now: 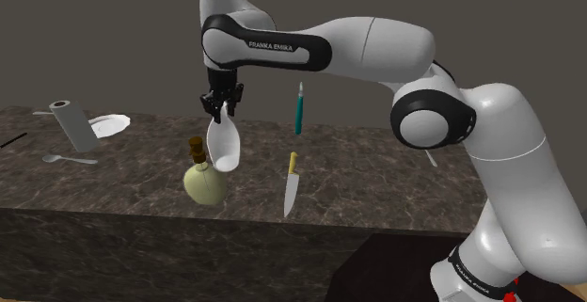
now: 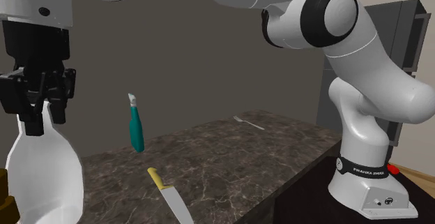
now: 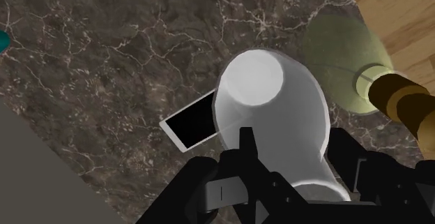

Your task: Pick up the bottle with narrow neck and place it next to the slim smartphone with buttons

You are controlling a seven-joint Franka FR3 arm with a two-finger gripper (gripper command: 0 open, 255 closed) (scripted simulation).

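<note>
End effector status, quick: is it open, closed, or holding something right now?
End effector: closed, holding the white bottle by its narrow neck.

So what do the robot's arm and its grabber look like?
The arm is made of fat, rounded white tubes with dark rings at the joints. The name FRANKA EMIKA is written in white letters on a dark part near the hand. The gripper is all black, with two fingers.
</note>
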